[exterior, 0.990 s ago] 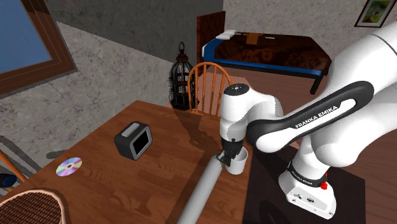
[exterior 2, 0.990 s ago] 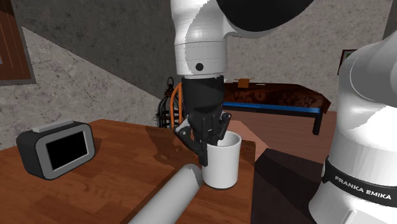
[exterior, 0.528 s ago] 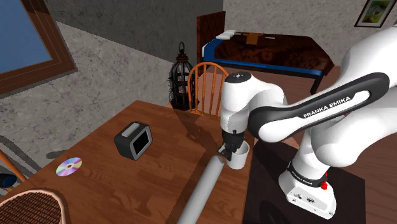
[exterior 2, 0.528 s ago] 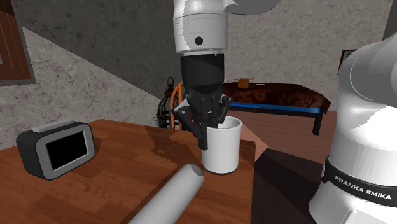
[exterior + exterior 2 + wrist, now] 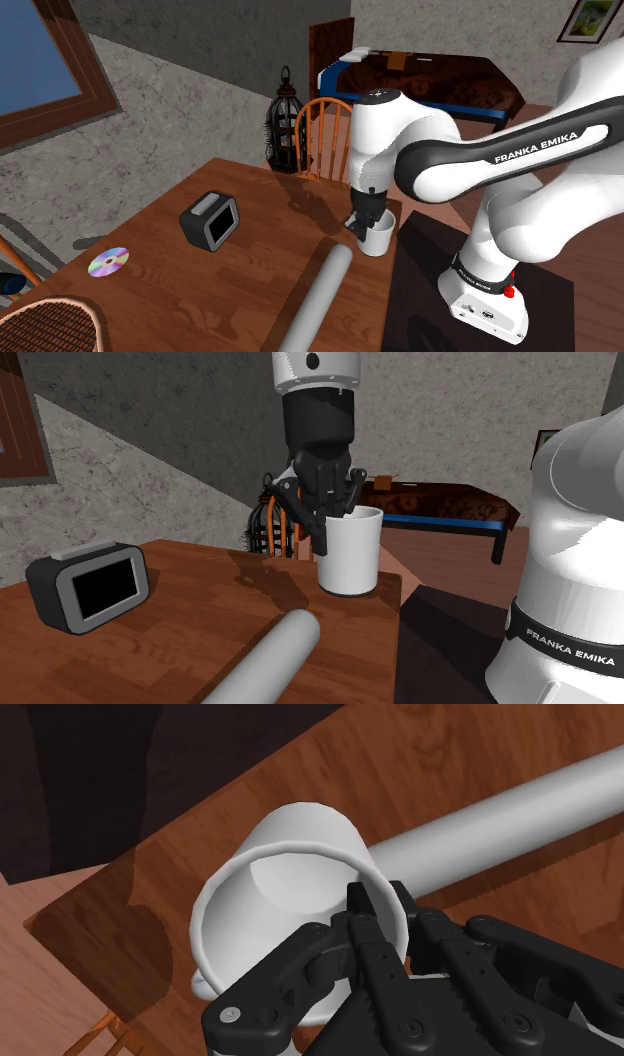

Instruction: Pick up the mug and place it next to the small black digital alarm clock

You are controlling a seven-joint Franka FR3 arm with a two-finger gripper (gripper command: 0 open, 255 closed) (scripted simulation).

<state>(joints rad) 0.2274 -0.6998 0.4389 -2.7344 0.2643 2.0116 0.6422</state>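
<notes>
Gripper [image 5: 328, 528] is pinching the white mug [image 5: 351, 558] by its wall, one finger in & one out, keeping it upright above the table [image 5: 200, 627] edge, well apart from the clock [image 5: 88, 589].

mug [image 5: 280, 904] near wall: hidden behind fingers [image 5: 375, 954] | grey cylinder [image 5: 318, 300]: lower end cut off by shoulder view's bottom edge | wicker chair [image 5: 55, 320]: mostly cropped

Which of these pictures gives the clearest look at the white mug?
The second exterior view: the mug shows side-on, rim to base, with the gripper clasping its wall. The wrist view looks into its mouth; the shoulder view has it partly behind the gripper.
</notes>
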